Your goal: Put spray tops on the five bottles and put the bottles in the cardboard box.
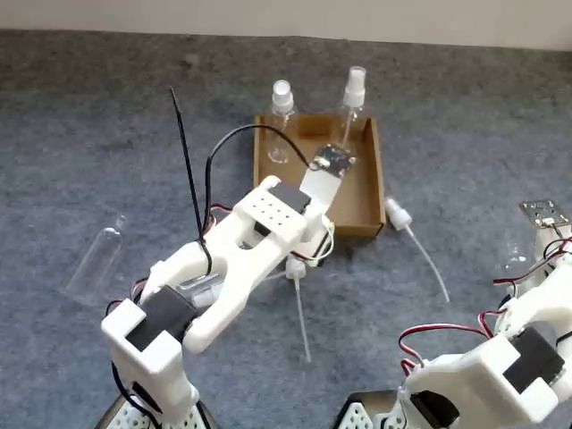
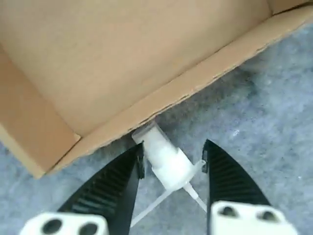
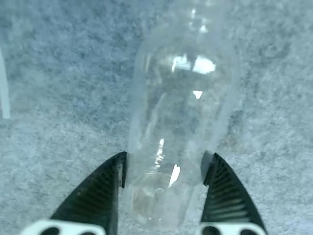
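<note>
Spray top [image 2: 166, 159]: white, with a short nozzle and a thin dip tube. It lies on the grey carpet [image 1: 107, 134], its nozzle end touching the outside of the cardboard box [image 1: 379, 179] at the wall nearest the arms. The left gripper [image 2: 172, 147] is released, with one black finger on each side of the top, close to it. We cannot tell whether either finger touches it.

Clear bottle [image 3: 181, 98]: uncapped and see-through, well off to the right of the box. The right gripper [image 3: 166, 156] grasps it, and the fingers appear to lie against both its sides near one end.

Box contents: two capped bottles [image 1: 281, 116] [image 1: 351, 107] stand upright at the box's far wall. The rest of the box floor is bare brown card.

Around the box: a second spray top [image 1: 398, 214] lies just beside the near right corner, its tube trailing away from the box. An uncapped bottle [image 1: 96, 257] lies on its side well to the left of the box.

The carpet stretches wide beyond the box on the left and far sides. The left arm crosses the ground in front of the near wall.
</note>
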Action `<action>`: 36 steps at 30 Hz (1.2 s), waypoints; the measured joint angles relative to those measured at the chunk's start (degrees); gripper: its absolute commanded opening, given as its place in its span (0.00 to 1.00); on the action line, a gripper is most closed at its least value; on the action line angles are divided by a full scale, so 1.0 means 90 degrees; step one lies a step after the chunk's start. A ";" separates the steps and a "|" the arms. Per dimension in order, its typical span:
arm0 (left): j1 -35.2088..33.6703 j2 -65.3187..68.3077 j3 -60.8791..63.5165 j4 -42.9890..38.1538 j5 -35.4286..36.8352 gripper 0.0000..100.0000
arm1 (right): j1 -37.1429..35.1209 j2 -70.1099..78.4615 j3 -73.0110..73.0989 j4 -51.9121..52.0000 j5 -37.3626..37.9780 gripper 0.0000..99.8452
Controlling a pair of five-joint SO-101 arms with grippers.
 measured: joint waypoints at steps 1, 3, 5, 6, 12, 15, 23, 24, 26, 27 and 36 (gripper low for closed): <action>0.0000 0.0068 0.0000 0.0000 0.0029 0.17 | 0.0000 0.0000 0.0000 0.0000 0.0000 0.11; 0.0000 0.0254 0.0000 0.0000 0.0049 0.17 | 0.0000 0.0000 0.0000 0.0000 0.0010 0.11; -0.0020 0.0498 0.0000 0.0000 0.0049 0.17 | 0.0000 0.0000 0.0000 0.0000 0.0039 0.11; -0.0020 0.0654 0.0000 0.0000 0.0078 0.16 | 0.0000 0.0000 0.0000 0.0000 0.0039 0.11; 0.0010 0.0899 -0.0039 -0.0010 0.0098 0.02 | 0.0000 0.0000 0.0000 0.0000 0.0039 0.11; 0.0049 0.0811 -0.0029 -0.0029 0.0078 0.01 | 0.0000 0.0000 0.0000 0.0000 0.0039 0.11; 0.0469 -0.0088 0.0000 0.0352 -0.0674 0.01 | 0.0000 0.0000 0.0000 0.0000 0.0039 0.11; 0.0527 -0.0274 0.0000 0.0410 -0.0772 0.01 | 0.0000 0.0000 0.0000 0.0000 0.0039 0.11; 0.0547 -0.0645 -0.0098 0.0488 -0.0908 0.01 | 0.0000 0.0000 0.0000 0.0000 0.0039 0.11; 0.0518 -0.0830 -0.0186 0.0508 -0.0938 0.01 | 0.0000 0.0000 0.0000 0.0000 0.0039 0.11; 0.0225 -0.2862 -0.1133 0.0537 -0.1241 0.01 | 0.0225 0.0000 0.0000 0.0000 0.0039 0.22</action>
